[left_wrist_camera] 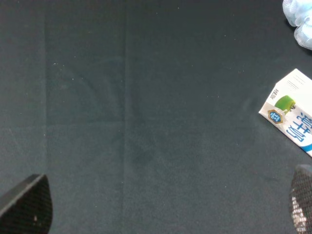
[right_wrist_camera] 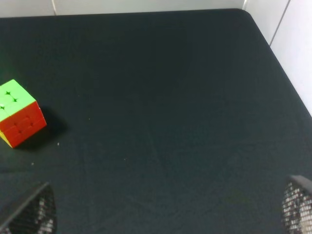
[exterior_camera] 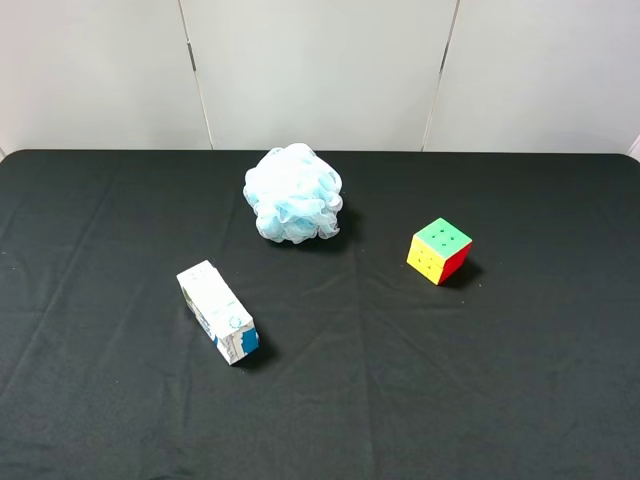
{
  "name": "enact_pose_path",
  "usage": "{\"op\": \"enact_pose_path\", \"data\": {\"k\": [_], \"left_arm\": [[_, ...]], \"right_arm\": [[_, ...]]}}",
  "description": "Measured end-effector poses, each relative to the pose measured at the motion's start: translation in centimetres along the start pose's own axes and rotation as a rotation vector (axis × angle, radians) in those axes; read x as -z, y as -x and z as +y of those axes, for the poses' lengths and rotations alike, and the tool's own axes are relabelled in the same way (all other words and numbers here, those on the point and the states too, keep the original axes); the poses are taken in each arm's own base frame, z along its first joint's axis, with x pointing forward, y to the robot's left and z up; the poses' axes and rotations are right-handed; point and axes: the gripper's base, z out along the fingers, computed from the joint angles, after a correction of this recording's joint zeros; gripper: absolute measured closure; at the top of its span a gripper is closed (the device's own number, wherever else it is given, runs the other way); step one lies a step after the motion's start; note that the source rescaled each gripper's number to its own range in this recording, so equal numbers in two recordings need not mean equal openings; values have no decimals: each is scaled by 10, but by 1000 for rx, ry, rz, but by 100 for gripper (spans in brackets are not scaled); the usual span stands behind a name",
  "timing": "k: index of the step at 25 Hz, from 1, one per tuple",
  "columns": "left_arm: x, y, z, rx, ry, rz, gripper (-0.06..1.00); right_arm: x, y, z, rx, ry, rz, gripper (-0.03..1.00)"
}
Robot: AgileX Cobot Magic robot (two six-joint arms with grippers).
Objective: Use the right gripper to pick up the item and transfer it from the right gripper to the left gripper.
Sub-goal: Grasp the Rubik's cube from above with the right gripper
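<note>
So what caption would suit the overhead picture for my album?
Puzzle cube, bath puff and carton lie apart on a black cloth.

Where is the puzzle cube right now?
In the exterior high view the puzzle cube sits right of centre on the black cloth, to the right of the bath puff and apart from it.

The left gripper stands wide open, its two black mesh-patterned fingertips set far apart with nothing between them. The right gripper is likewise spread wide, its fingertips empty.
</note>
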Motion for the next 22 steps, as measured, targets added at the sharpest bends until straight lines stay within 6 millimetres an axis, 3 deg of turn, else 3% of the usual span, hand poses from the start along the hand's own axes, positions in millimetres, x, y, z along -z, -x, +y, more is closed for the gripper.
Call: {"op": "enact_pose_path", "data": {"k": [22], "left_arm": [[0,0,0,0,0,0,3]], "right_arm": [[0,0,0,0,0,0,-3]]}}
